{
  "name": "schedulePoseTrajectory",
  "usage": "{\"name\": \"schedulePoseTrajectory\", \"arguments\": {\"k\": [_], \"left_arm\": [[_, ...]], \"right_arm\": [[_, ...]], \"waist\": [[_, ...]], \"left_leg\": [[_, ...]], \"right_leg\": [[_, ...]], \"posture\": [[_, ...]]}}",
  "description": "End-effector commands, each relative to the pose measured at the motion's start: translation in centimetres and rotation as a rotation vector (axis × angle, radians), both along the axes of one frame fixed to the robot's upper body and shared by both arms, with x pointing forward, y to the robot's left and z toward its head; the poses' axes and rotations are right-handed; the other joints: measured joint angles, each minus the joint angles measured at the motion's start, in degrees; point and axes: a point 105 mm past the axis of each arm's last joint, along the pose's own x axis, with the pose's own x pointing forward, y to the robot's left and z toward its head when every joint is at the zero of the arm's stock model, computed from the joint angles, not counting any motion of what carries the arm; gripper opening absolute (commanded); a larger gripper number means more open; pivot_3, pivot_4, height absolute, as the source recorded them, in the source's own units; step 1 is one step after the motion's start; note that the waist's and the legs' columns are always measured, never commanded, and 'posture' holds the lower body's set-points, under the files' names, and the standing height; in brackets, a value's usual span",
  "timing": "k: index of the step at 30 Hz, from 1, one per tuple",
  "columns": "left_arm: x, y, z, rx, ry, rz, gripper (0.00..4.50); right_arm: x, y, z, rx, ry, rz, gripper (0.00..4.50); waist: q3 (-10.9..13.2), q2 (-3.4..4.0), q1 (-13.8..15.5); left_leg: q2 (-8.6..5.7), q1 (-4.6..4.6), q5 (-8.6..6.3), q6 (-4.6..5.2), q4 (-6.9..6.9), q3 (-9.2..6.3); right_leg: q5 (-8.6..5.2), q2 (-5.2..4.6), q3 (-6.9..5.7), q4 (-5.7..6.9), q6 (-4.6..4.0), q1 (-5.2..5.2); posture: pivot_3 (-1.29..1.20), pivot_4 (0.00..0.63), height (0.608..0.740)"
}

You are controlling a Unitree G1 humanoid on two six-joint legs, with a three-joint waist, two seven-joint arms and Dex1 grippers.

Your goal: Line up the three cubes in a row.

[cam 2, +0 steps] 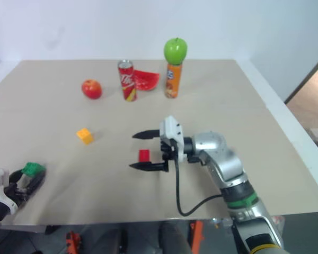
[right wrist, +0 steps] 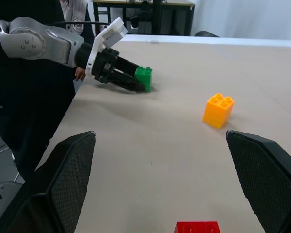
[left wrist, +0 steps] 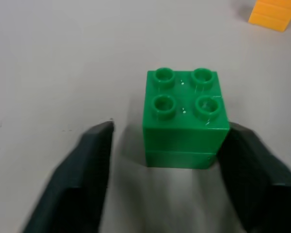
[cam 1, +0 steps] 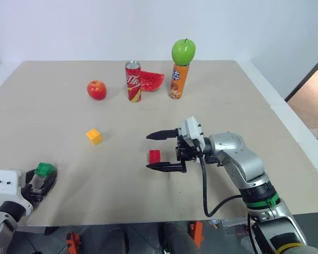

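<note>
Though half-hidden, green cube (cam 1: 44,169) inside parted left end effector (left wrist: 169,133); right end effector (cam 1: 148,152) agape.

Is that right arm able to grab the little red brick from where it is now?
Probably yes. The right gripper stands open with its fingers on either side of the red cube, and nothing lies between them; it likely just needs to close on the cube.

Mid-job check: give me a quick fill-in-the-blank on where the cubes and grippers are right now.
1. The left gripper has the ____ cube between its fingers.
2. The red cube sits between the open fingers of the ____ gripper.
3. The green apple rests on top of the ____ bottle.

Missing words: green; right; orange
</note>
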Motion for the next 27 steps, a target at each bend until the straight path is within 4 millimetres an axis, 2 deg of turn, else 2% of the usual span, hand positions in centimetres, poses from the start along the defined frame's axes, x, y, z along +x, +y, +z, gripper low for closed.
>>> {"name": "schedulePoseTrajectory", "arguments": {"k": [1,2,8,12,16,22,27], "left_arm": [[0.3,0.1,0.6,0.050,-0.020,-0.016,1.67],[0.3,0.1,0.6,0.049,-0.022,-0.013,1.35],[0.7,0.2,0.4,0.076,-0.014,-0.020,1.32],[0.9,-0.6,0.7,0.096,-0.021,-0.066,1.32],[1.5,-3.5,2.3,0.125,-0.060,-0.230,1.32],[1.0,-10.3,4.3,0.152,-0.079,-0.697,1.32],[2.5,-13.2,5.2,0.174,-0.055,-0.972,1.32]], "right_arm": [[-0.5,0.0,1.1,0.015,-0.055,0.015,4.50],[-0.6,0.0,1.1,0.015,-0.056,0.015,4.50],[-0.6,-0.2,1.0,0.003,-0.057,0.007,4.50],[-0.6,-0.3,1.0,-0.001,-0.058,0.004,4.50],[-0.4,-0.4,1.5,0.005,-0.064,0.005,4.50],[-0.4,-0.8,2.2,0.001,-0.076,0.017,4.50],[-0.2,-1.2,2.2,-0.012,-0.087,0.007,4.50]], "waist": [[0.00,0.00,0.00],[0.00,0.00,0.00],[0.00,0.00,0.02],[0.00,0.00,0.01],[0.00,0.00,0.03],[0.00,0.01,0.07],[0.01,0.02,0.12]], "left_leg": [[0.00,0.00,0.00,0.00,0.00,-0.01],[0.00,0.00,0.00,0.00,0.00,0.00],[0.01,0.00,0.00,0.00,0.00,-0.02],[0.02,0.00,0.00,0.00,0.00,-0.02],[0.00,0.00,0.00,0.00,0.00,-0.01],[-0.05,-0.20,0.00,0.00,0.02,0.02],[-0.01,-0.31,0.01,0.00,0.08,-0.05]], "right_leg": [[0.00,0.00,0.00,0.00,0.00,0.00],[0.00,0.00,0.00,0.00,0.00,0.00],[0.03,0.01,-0.01,0.01,0.04,0.00],[0.03,0.01,-0.01,0.01,0.04,0.00],[0.02,0.00,-0.01,0.01,0.03,0.01],[0.04,-0.06,0.01,0.01,0.07,-0.19],[0.16,0.05,-0.05,0.07,0.21,-0.28]], "posture": [[0.00,0.150,0.740],[0.00,0.150,0.740],[0.00,0.150,0.740],[0.00,0.150,0.740],[0.00,0.150,0.740],[0.00,0.150,0.740],[0.00,0.150,0.740]]}}
